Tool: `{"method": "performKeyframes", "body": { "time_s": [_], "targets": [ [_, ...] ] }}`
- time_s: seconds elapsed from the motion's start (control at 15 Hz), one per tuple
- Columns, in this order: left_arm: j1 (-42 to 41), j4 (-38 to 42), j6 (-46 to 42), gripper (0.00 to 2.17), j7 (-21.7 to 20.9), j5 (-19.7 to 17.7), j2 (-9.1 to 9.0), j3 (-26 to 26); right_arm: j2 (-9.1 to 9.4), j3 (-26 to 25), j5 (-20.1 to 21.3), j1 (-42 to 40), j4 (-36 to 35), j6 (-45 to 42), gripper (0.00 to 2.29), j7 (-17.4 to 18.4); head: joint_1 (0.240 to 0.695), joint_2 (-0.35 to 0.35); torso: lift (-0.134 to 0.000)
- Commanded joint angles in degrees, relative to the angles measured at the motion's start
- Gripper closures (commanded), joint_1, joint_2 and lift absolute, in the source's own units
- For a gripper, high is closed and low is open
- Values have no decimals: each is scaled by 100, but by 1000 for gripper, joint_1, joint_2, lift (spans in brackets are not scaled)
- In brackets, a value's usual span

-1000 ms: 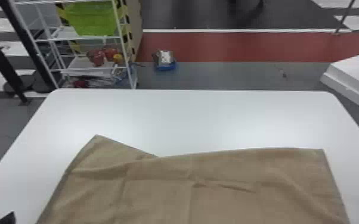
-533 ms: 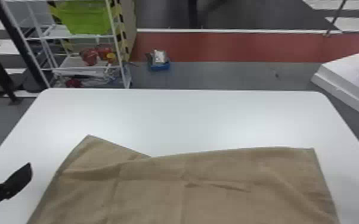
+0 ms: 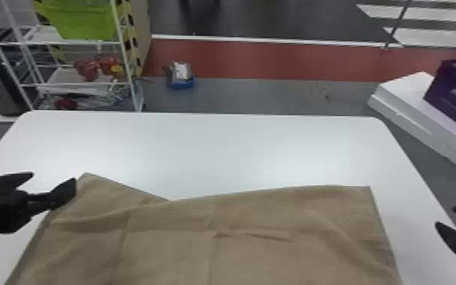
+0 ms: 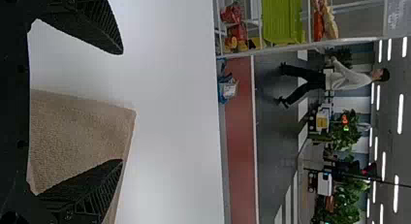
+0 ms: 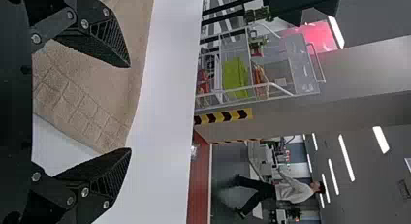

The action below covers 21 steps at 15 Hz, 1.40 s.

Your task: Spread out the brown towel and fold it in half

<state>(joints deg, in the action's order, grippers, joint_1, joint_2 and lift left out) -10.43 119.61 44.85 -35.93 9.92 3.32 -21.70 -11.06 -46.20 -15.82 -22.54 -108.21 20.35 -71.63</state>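
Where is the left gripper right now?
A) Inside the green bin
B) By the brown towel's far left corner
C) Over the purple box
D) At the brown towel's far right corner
B: the left gripper, fingers apart, is by the far left corner of the brown towel.

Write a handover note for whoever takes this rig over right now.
Left tool: open, at the towel's far left corner, gripping nothing.
Right tool: open, by the towel's right side, gripping nothing.
Brown towel: lying broad on the white table, with creases; its far left corner juts out past an overlapping edge. The near part runs below the head view.
Done: towel mostly spread out, by the look of it.
Left: probably smooth the creases and finish the fold in half; I can't tell how much is already doubled.
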Motion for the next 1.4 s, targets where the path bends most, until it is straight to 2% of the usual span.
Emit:
{"method": "performKeyframes", "body": {
  "time_s": [0.0, 0.33, 0.67, 0.8, 0.93, 1.33],
  "targets": [
    [533, -658, 11, 107, -10, 379, 11, 456, 17, 6, 0, -5, -7, 0, 319, 0, 695, -95, -123],
    [1263, -1862, -287, 113, -54, 537, 257, 790, 17, 6, -26, 4, 28, -53, 316, 9, 695, -135, -123],
    [1623, -2460, -305, 333, -423, 643, 485, 772, 17, 59, 79, 144, 116, -70, 316, 35, 695, -128, -123],
    [1685, -2548, -287, 336, -547, 669, 538, 728, 17, 112, 115, 179, 125, -70, 316, 44, 695, -123, -123],
    [1729, -2583, -199, 471, -661, 669, 573, 684, 17, 147, 141, 223, 143, -70, 313, 53, 695, -110, -123],
    [1711, -2653, -59, 471, -881, 889, 617, 667, 8, 120, 141, 250, 248, -141, 313, 44, 695, -99, -123]
  ]
}}
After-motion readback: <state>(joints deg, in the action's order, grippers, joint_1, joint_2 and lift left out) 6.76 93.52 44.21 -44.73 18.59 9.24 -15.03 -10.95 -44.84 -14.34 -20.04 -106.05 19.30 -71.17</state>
